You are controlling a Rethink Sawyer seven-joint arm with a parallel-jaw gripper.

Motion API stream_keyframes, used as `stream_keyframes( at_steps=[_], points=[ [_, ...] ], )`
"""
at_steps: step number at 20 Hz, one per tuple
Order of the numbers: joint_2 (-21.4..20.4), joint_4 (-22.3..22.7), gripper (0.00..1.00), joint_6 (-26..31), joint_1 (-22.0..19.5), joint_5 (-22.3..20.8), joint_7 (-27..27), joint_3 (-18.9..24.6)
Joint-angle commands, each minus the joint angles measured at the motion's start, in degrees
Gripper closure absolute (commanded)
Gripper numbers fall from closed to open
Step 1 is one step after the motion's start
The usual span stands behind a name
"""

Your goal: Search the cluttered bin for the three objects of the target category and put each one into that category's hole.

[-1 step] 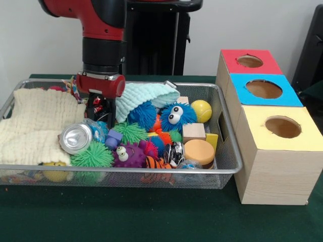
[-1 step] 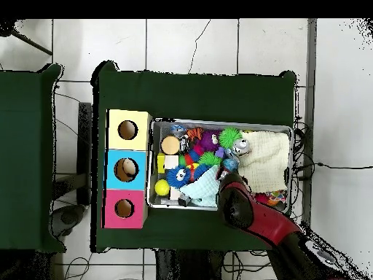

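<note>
the gripper point(image 1: 99, 108) is dipping into the wire bin point(image 1: 229, 156) left of centre, beside the silver can point(image 1: 75, 137); i cannot tell its opening. the three-hole box point(image 1: 267, 126) is sitting at right. it should be descending straight, avoiding the cream cloth point(image 1: 35, 126).

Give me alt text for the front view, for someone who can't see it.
A red and black robot arm lowers its gripper into a wire mesh bin crowded with spiky toy balls, a silver can, wooden blocks and cream cloth. Beside the bin stand three wooden boxes, each with a round hole on top: red, blue and yellow.
</note>
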Motion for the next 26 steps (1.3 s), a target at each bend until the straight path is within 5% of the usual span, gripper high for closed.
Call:
stream_keyframes(
  at_steps=[1,26],
  points=[
    [2.7,-3.2,0.0,-3.6,-0.8,-2.2,9.7,4.4],
    [2.2,-2.7,0.0,-3.6,0.2,-0.8,10.0,1.8]
  ],
)
